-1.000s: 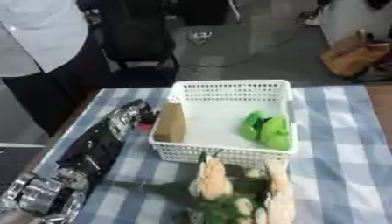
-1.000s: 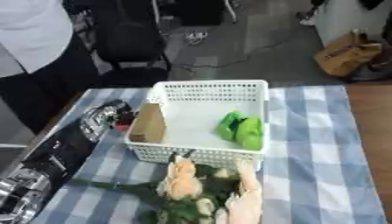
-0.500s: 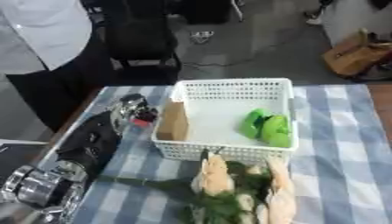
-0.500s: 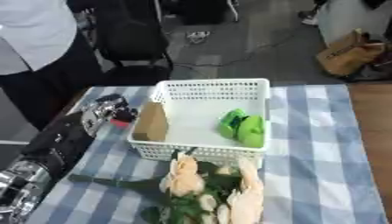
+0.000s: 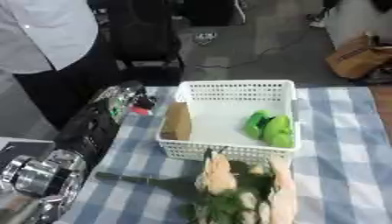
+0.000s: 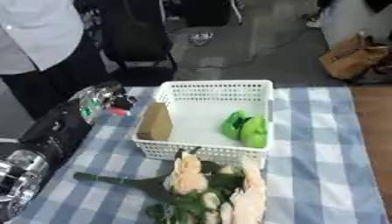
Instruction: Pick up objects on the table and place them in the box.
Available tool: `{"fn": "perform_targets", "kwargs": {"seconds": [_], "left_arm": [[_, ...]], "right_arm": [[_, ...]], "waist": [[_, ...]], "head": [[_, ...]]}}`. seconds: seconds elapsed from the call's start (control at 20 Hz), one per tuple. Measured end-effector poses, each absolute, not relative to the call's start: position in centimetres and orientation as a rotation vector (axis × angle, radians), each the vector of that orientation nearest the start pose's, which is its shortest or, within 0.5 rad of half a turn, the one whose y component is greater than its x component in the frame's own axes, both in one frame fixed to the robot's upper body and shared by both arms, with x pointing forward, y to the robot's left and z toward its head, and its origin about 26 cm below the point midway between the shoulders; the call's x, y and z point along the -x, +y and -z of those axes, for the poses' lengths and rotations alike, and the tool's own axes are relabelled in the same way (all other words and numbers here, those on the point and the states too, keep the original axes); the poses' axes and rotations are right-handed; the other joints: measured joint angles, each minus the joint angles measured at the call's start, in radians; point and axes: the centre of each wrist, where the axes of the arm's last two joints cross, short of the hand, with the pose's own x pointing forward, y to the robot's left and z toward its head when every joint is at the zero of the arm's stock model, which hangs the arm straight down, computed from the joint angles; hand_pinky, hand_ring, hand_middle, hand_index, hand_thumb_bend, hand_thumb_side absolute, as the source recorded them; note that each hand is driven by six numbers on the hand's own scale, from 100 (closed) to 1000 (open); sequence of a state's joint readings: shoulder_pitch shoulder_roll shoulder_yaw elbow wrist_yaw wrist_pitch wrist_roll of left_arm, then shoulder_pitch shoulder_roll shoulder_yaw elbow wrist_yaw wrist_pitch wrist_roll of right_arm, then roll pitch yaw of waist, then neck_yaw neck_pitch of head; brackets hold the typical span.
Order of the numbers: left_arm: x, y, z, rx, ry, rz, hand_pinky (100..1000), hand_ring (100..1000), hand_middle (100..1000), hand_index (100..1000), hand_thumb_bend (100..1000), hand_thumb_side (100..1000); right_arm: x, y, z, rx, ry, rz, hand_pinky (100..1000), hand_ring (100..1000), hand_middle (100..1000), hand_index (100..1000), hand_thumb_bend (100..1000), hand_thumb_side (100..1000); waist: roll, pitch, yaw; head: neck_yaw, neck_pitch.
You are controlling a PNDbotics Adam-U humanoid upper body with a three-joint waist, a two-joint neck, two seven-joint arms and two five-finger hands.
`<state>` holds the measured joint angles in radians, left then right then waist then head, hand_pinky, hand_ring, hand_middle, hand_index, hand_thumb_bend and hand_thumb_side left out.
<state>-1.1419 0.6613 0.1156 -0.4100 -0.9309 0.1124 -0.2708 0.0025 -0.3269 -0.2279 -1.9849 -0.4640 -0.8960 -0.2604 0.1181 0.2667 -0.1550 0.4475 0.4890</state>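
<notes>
Our left hand (image 5: 122, 97) has drawn back left of the white basket (image 5: 237, 87), its fingers too blurred to tell, leaving the brown block (image 5: 177, 121) and green object (image 5: 269, 129) inside, so the flower bunch (image 6: 205, 188) near the basket remains.

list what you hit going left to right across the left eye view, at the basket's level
left arm → brown block at the basket's left wall → green thing at its right side → bare checked cloth
</notes>
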Motion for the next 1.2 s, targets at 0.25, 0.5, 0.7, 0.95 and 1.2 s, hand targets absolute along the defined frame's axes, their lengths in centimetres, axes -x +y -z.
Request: {"fn": "perform_targets", "kwargs": {"seconds": [0.25, 0.5, 0.7, 0.95, 1.2], "left_arm": [[-48.2, 42.7, -24.7, -1.033, -1.039, 0.775, 100, 100, 100, 239, 100, 395], [-48.7, 41.5, -28.0, -1.03, -1.108, 0.789, 100, 100, 100, 239, 100, 387], [-49.2, 39.7, -30.2, -1.019, -1.163, 0.817, 100, 100, 100, 238, 100, 384], [-50.3, 35.2, -33.0, -0.966, -1.283, 0.9, 100, 100, 100, 237, 100, 382], [-50.8, 32.2, -33.9, -0.927, -1.343, 0.984, 100, 100, 100, 237, 100, 380]], "right_arm": [[-25.2, -35.0, -13.6, -0.091, 3.299, -0.596, 659, 728, 567, 602, 100, 936], [-24.9, -35.3, -13.4, -0.109, 3.311, -0.597, 660, 727, 568, 602, 100, 935], [-24.7, -35.7, -13.5, -0.122, 3.316, -0.602, 661, 726, 568, 601, 100, 935], [-24.6, -36.0, -13.5, -0.118, 3.32, -0.616, 662, 725, 568, 600, 100, 934], [-24.5, -36.3, -13.8, -0.107, 3.318, -0.631, 663, 724, 568, 600, 100, 933]], "waist": [[0.01, -0.014, 0.003], [0.022, -0.038, 0.011], [0.022, -0.051, 0.015], [0.022, -0.073, 0.012], [0.022, -0.078, 0.009]], "head": [[-0.008, 0.006], [-0.014, 0.021], [-0.021, 0.029], [-0.025, 0.037], [-0.025, 0.04]]}}
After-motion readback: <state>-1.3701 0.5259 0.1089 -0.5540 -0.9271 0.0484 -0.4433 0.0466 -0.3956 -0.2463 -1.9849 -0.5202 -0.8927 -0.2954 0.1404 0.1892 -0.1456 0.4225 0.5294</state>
